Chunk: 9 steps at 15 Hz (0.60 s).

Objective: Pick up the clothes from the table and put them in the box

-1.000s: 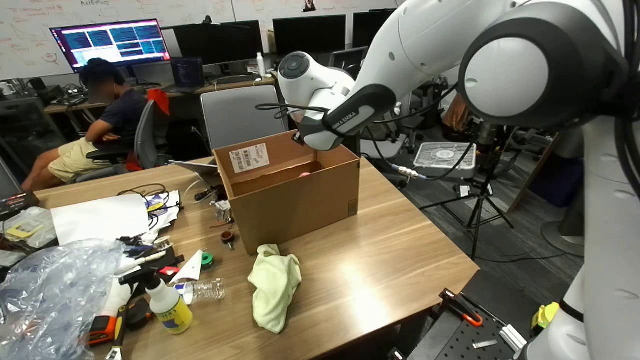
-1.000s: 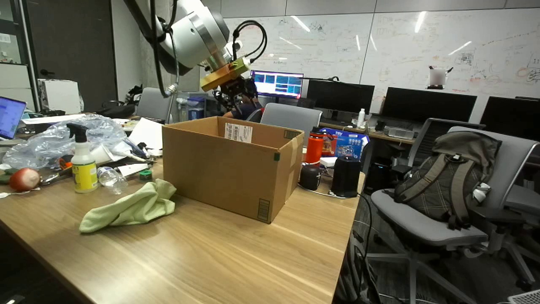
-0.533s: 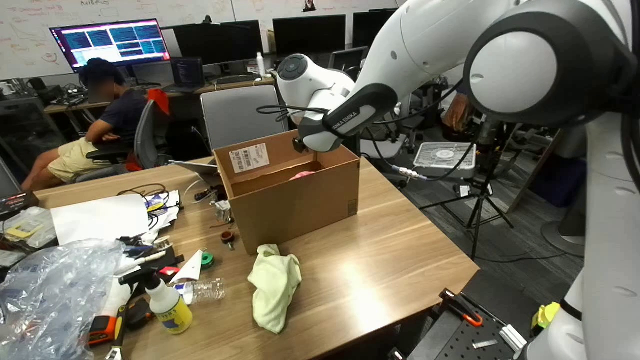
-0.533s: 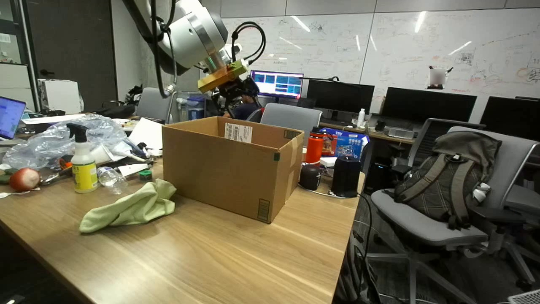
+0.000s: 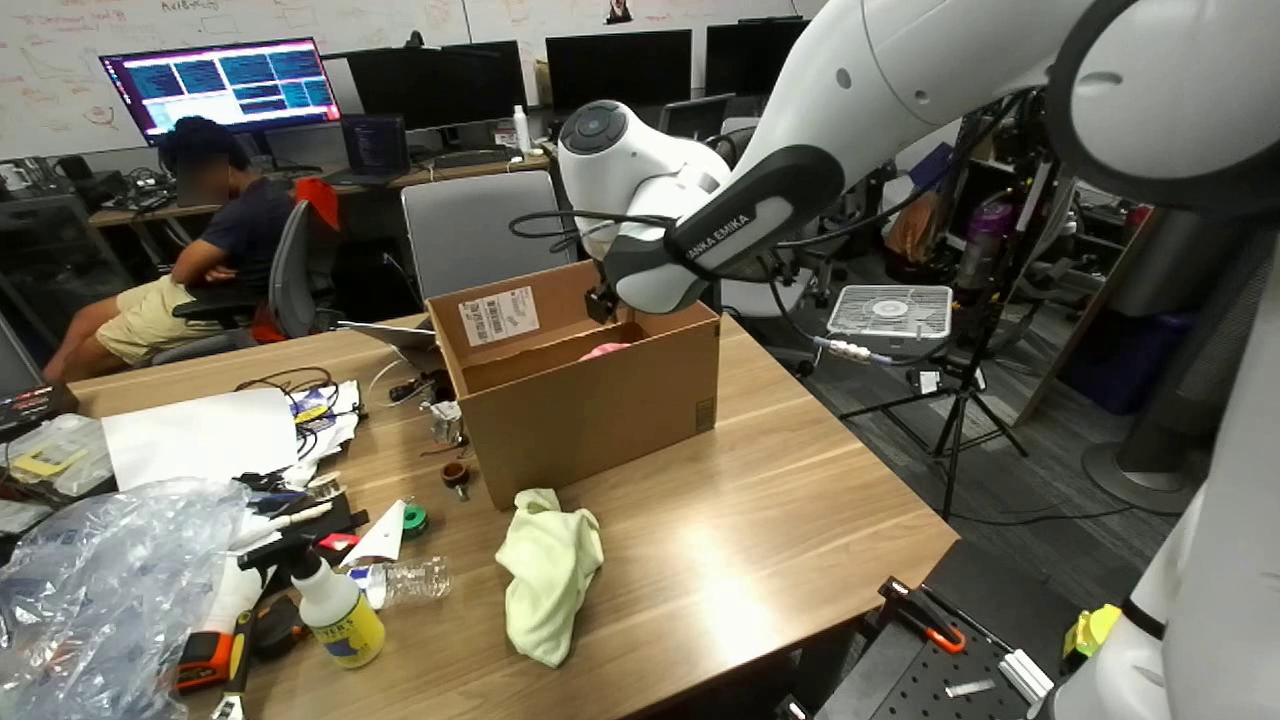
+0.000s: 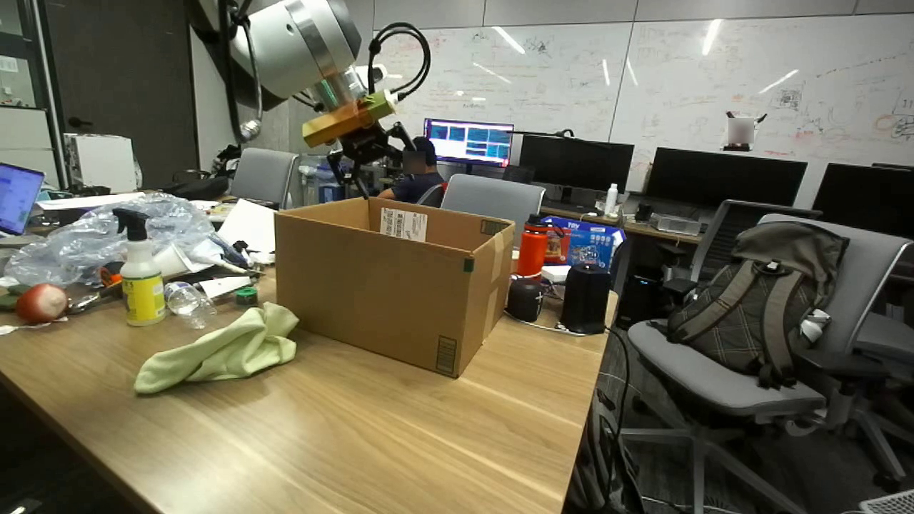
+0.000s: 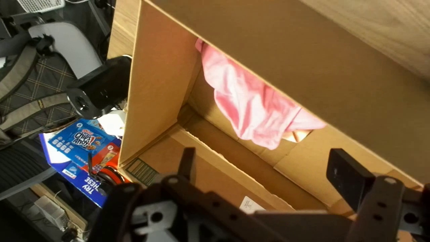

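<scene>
The gripper (image 7: 265, 168) is hanging, tilted, above a cardboard box (image 5: 600, 420) that is standing upright on a wooden table (image 5: 790, 480). In the wrist view its pads (image 7: 347, 178) are standing wide apart and holding nothing, with the interior of the box showing between them. A pink cloth (image 7: 248, 104) is lying inside the box along one long wall, whose rim is partly hiding it; in an exterior view a small patch of pink is showing above the near rim. A pale green cloth (image 6: 221, 350) is lying crumpled on the table, outside the box and just beside it; whether the two are touching, the angles are leaving unclear. A printed white label (image 6: 403, 225) is showing on an inner face of the box. Near the pale green cloth, a spray bottle (image 5: 342, 615) is standing upright and a clear plastic bottle (image 5: 415, 580) is lying on its side just beside it, while a crumpled clear plastic bag (image 5: 110, 590) is lying beyond them. Past one short end of the box, an orange-red bottle (image 6: 532, 250) and a black cylinder (image 6: 585, 303) are standing near a blue carton (image 6: 603, 239). A backpack (image 6: 764, 300) is resting on a gray chair (image 6: 692, 375), and a person (image 5: 235, 240) is sitting in the background near a lit monitor (image 5: 220, 90).
</scene>
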Available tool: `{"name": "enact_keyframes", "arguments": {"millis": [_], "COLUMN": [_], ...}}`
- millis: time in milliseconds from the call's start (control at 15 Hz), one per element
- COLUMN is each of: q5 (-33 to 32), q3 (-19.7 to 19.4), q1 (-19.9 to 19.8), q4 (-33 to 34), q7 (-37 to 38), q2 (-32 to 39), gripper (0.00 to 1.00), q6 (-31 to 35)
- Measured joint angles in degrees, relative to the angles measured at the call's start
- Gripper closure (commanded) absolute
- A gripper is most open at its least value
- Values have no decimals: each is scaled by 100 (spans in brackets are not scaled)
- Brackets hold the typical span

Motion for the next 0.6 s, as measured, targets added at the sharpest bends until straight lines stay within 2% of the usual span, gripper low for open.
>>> {"name": "enact_keyframes", "arguments": {"millis": [333, 600], "q5": [587, 1341], "q3": [380, 667], "q1": [-123, -140], "q4": [-985, -1725], "q7": [-643, -1567], "q2": [-728, -1099], "gripper": [0, 0], "q6": [-21, -93]}}
